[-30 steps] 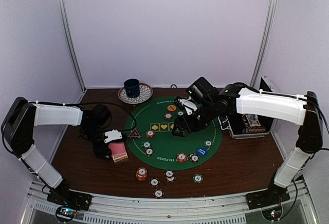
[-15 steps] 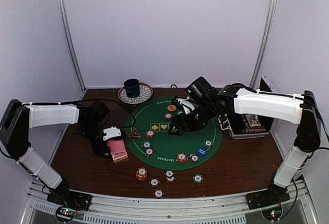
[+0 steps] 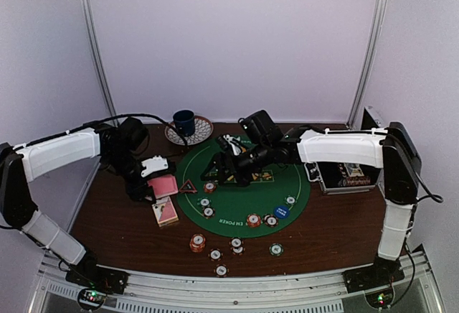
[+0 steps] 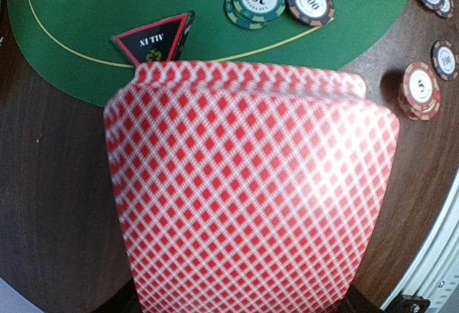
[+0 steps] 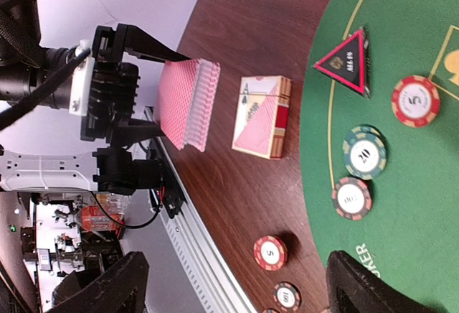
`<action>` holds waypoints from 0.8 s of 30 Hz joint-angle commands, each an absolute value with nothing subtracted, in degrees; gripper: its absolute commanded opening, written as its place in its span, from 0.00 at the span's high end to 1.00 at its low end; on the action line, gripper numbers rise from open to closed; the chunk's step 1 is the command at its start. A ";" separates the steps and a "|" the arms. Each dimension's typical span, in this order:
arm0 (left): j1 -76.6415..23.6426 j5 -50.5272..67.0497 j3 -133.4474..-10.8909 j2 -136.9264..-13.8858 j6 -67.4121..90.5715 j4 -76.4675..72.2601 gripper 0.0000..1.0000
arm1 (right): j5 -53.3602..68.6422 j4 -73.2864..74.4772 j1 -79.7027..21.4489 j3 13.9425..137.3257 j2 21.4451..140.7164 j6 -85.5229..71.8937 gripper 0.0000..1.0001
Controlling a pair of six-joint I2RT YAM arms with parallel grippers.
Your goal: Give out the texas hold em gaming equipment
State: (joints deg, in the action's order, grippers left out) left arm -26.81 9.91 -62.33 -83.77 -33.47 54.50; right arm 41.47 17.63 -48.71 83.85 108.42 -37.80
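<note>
The left arm's fingers (image 5: 147,42) are clenched on a deck of pink-backed, diamond-patterned playing cards (image 4: 251,191). They grip it by its edges and hold it at the left edge of the round green felt mat (image 3: 237,199). The deck appears to hang clear of the dark brown wooden counter (image 3: 337,220), though no view settles that. A pink-and-white card box (image 5: 262,117) lies flat on the counter just beside the deck, on the near side.

The right arm's fingers (image 5: 107,288) are spread wide with nothing between them, and they hover over the left half of the mat. Below them a small black triangle with a red rim (image 5: 346,62) lies at the mat's left edge. A red edge-striped chip marked 5 (image 5: 415,100) sits near it on the felt. A green chip marked 20 (image 5: 364,152) and a grey chip marked 100 (image 5: 351,198) sit side by side closer to the near rim. Another red chip (image 5: 270,252) rests off the mat on bare wood. More chips are scattered along the counter's near side, and a blue round button (image 3: 281,212) lies on the right of the felt.
</note>
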 commanded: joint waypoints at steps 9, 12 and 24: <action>-27.61 14.73 -70.31 -83.34 -32.21 58.76 1.00 | 53.24 -4.09 -49.92 91.11 117.92 -55.55 0.12; -28.43 14.31 -70.68 -83.63 -32.23 58.89 1.00 | 54.01 -5.15 -50.48 93.11 119.91 -56.85 0.13; -28.74 14.08 -72.22 -84.24 -32.17 59.14 1.00 | 56.91 -7.72 -51.40 98.09 126.35 -61.01 0.23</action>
State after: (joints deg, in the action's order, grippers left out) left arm -28.51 12.86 -69.97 -84.01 -32.49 59.02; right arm 54.83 -4.86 -50.94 95.79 124.49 -58.74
